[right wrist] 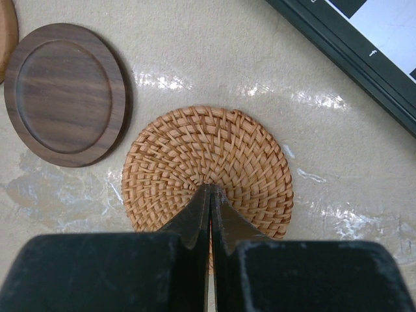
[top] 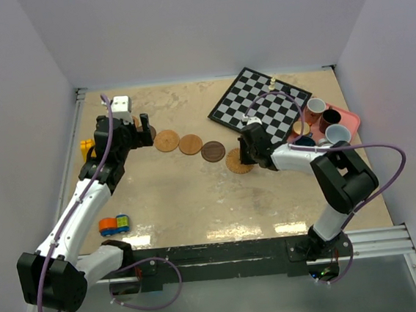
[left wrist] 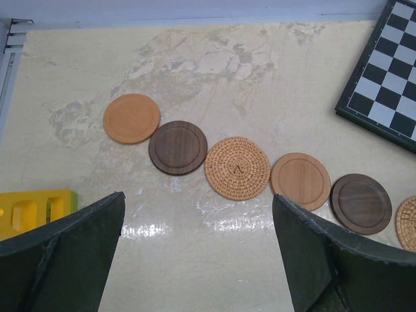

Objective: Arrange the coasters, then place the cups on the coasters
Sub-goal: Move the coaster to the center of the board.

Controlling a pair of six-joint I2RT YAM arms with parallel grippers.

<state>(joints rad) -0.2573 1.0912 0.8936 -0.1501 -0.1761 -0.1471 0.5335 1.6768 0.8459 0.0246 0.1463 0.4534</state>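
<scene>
Several round coasters lie in a slanting row on the table. The left wrist view shows a tan one (left wrist: 131,117), a dark brown one (left wrist: 177,147), a woven one (left wrist: 237,168), another tan one (left wrist: 300,181) and another dark brown one (left wrist: 361,203). My left gripper (left wrist: 198,214) hangs open above bare table just in front of the row, holding nothing. My right gripper (right wrist: 209,190) is shut, its tips resting on the middle of the woven coaster (right wrist: 247,156) at the row's right end (top: 238,160). Several cups (top: 316,106) stand on the pink tray (top: 349,116).
A chessboard (top: 258,107) lies at the back right, with a small piece (top: 272,83) on it, close to the right gripper. A yellow block (left wrist: 32,211) sits by the left gripper. An orange, blue and green toy (top: 114,225) lies near the front left.
</scene>
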